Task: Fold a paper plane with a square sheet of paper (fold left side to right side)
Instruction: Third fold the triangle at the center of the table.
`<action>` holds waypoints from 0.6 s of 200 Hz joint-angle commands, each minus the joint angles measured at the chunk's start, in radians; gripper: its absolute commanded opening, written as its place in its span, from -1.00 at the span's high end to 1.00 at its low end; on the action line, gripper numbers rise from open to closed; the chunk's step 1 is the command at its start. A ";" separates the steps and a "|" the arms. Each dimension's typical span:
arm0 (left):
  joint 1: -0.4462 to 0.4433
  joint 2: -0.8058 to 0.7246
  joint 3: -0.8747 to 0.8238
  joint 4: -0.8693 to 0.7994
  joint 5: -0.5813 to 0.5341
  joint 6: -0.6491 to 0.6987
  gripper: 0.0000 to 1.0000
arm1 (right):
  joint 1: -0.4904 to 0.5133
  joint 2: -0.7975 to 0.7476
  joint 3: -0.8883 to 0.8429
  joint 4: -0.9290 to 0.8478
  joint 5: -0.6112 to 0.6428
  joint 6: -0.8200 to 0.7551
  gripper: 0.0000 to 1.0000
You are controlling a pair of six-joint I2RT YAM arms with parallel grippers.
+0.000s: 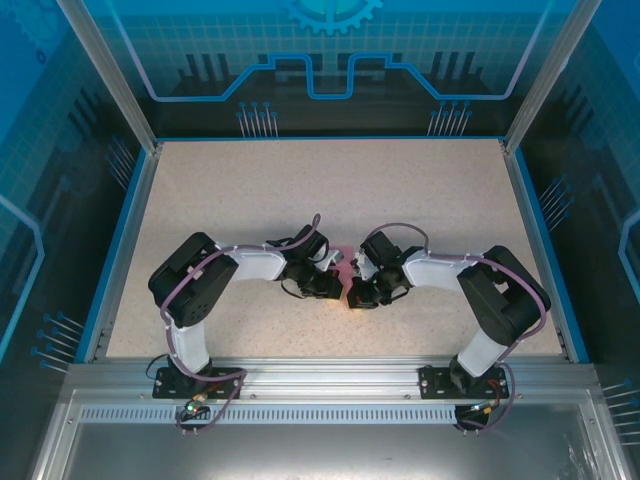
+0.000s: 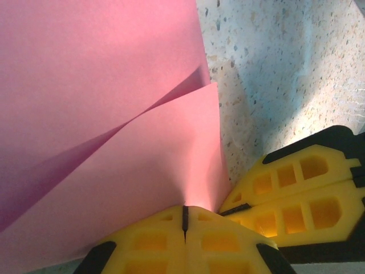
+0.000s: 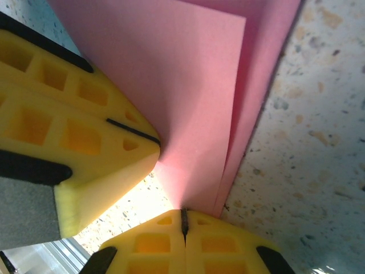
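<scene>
**A:** Across the speckled table (image 1: 330,190) with its blue border, what is biggest?

**B:** The two arms. The left arm (image 1: 205,285) and the right arm (image 1: 500,290) both rise from the near edge and bend at the elbow. They reach inward, so their wrists almost meet just near of the table's middle.

**A:** And the sheet of paper?

**B:** The pink sheet of paper (image 2: 102,85) lies between the two wrists, which hide most of it from above. Close up it is folded over. One layer lies on another, and the upper flap lifts slightly, leaving a shadowed gap.

**A:** How do the grippers stand?

**B:** The left gripper (image 2: 184,208) has its yellow fingers (image 2: 222,240) pressed together, pinching the paper's edge in their seam. The right gripper (image 3: 183,212) is likewise clamped on the paper where the layers come together. The two grippers sit just beside each other at an angle, on the same end of the sheet.
</scene>
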 commanded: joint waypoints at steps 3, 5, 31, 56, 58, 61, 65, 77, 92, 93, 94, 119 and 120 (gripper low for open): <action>0.007 0.042 0.017 -0.045 -0.099 0.059 0.97 | -0.009 0.045 -0.037 -0.120 0.136 -0.017 1.00; 0.008 0.042 0.018 -0.047 -0.102 0.061 0.97 | -0.008 0.046 -0.037 -0.120 0.135 -0.017 1.00; 0.036 0.037 0.018 -0.066 -0.133 0.095 0.98 | -0.009 0.048 -0.043 -0.118 0.131 -0.017 1.00; 0.078 0.030 0.009 -0.069 -0.148 0.119 0.98 | -0.009 0.045 -0.053 -0.118 0.132 -0.017 1.00; 0.081 0.029 0.009 -0.070 -0.149 0.120 0.98 | -0.009 0.045 -0.052 -0.119 0.132 -0.018 1.00; 0.086 0.028 0.008 -0.070 -0.151 0.123 0.98 | -0.009 0.044 -0.054 -0.118 0.131 -0.018 1.00; 0.092 0.027 0.008 -0.070 -0.152 0.127 0.98 | -0.009 0.045 -0.057 -0.119 0.132 -0.017 1.00; 0.109 0.025 0.007 -0.074 -0.165 0.142 0.98 | -0.009 0.043 -0.059 -0.118 0.130 -0.017 1.00; 0.131 0.025 0.014 -0.085 -0.172 0.160 0.97 | -0.010 0.040 -0.062 -0.120 0.128 -0.017 1.00; 0.133 0.025 0.014 -0.086 -0.173 0.162 0.97 | -0.010 0.040 -0.062 -0.120 0.128 -0.017 1.00; 0.135 0.025 0.014 -0.087 -0.173 0.163 0.97 | -0.009 0.040 -0.062 -0.120 0.127 -0.018 1.00; 0.173 0.028 0.029 -0.115 -0.192 0.194 0.95 | -0.009 0.032 -0.065 -0.124 0.129 -0.019 1.00; 0.175 0.028 0.029 -0.115 -0.193 0.195 0.95 | -0.009 0.033 -0.065 -0.124 0.129 -0.020 1.00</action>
